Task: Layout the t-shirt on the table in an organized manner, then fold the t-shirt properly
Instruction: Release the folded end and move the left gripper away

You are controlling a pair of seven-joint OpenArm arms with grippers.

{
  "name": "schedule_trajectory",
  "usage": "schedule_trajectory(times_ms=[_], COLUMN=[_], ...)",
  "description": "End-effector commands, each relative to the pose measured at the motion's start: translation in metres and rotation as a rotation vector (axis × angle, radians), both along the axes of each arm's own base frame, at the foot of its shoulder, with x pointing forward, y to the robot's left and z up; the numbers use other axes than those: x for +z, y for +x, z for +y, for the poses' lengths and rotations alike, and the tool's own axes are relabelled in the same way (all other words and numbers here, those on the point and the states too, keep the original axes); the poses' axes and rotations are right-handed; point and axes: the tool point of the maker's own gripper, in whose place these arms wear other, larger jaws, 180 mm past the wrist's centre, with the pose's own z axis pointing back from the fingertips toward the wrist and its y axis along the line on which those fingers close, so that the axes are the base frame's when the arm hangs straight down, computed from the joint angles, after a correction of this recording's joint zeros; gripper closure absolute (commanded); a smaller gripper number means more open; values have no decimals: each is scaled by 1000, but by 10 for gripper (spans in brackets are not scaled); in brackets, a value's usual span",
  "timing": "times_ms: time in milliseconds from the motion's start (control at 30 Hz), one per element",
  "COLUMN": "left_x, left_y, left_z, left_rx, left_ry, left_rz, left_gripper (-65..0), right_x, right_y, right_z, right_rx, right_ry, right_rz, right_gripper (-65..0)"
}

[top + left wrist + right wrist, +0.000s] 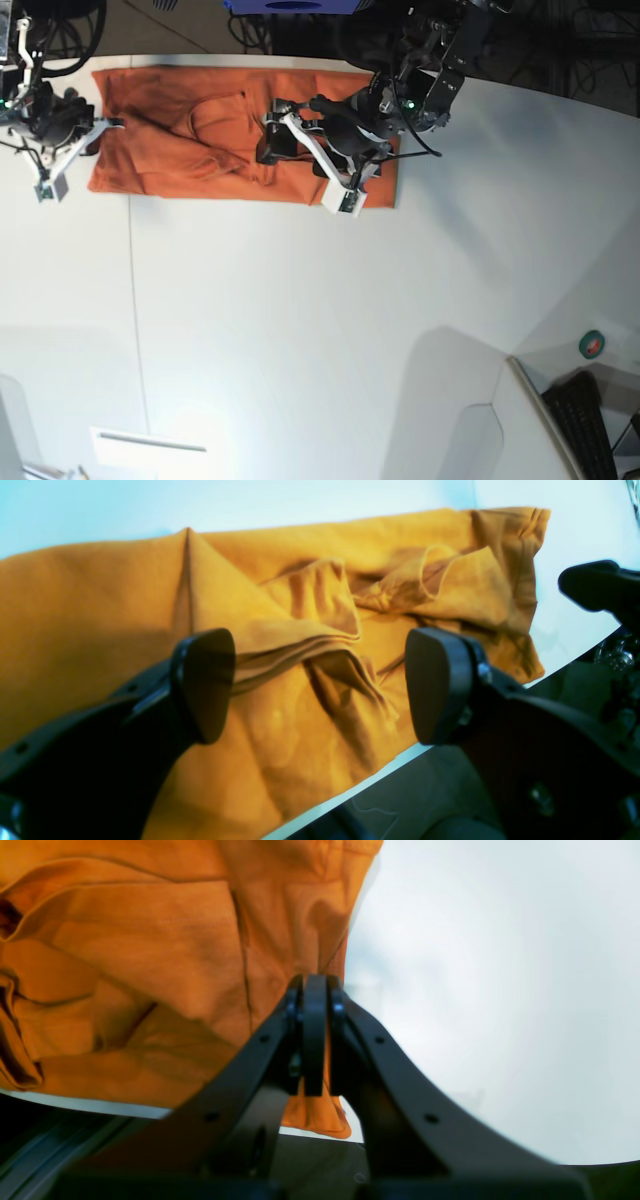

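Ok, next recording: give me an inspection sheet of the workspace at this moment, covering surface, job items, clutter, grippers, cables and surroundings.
Surface: white table, thin dark seam running down its left part.
Job's things: orange t-shirt lies along the far edge, rumpled, with folds bunched near the middle.
Clutter: a flat white item near the front edge; a small green and red round object on a side surface at right.
Grippers: left gripper open above the shirt, fingers apart, holding nothing; right gripper shut on the shirt's edge.
Cables: dark cables behind the table's far edge.
Surroundings: keyboard at lower right.
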Motion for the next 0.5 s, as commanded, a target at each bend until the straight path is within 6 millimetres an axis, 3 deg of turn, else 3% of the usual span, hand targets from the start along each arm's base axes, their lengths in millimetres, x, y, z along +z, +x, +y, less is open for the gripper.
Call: schedule_trajectory(times_ms=[0, 133, 300, 367, 467], left_x=[13, 34, 36, 40, 47], left_y=[7, 13, 34, 33, 33], left_z=[-7, -9, -14, -26, -26], left_rx=[0, 0, -3, -6, 11], left_ry=[-34, -57, -56, -90, -139], left_rz=[-38, -95, -118, -112, -100], left_gripper=[-510, -510, -510, -510, -505], right_x=[8, 8, 8, 8, 8], right_y=[8, 8, 8, 9, 9], right_z=[-4, -4, -3, -3, 2], right_rx=[9, 9, 9, 13, 28], right_ry=[-12, -12, -10, -9, -4], right_rz=[-33, -33, -35, -36, -38], right_gripper=[0, 0, 0, 0, 0])
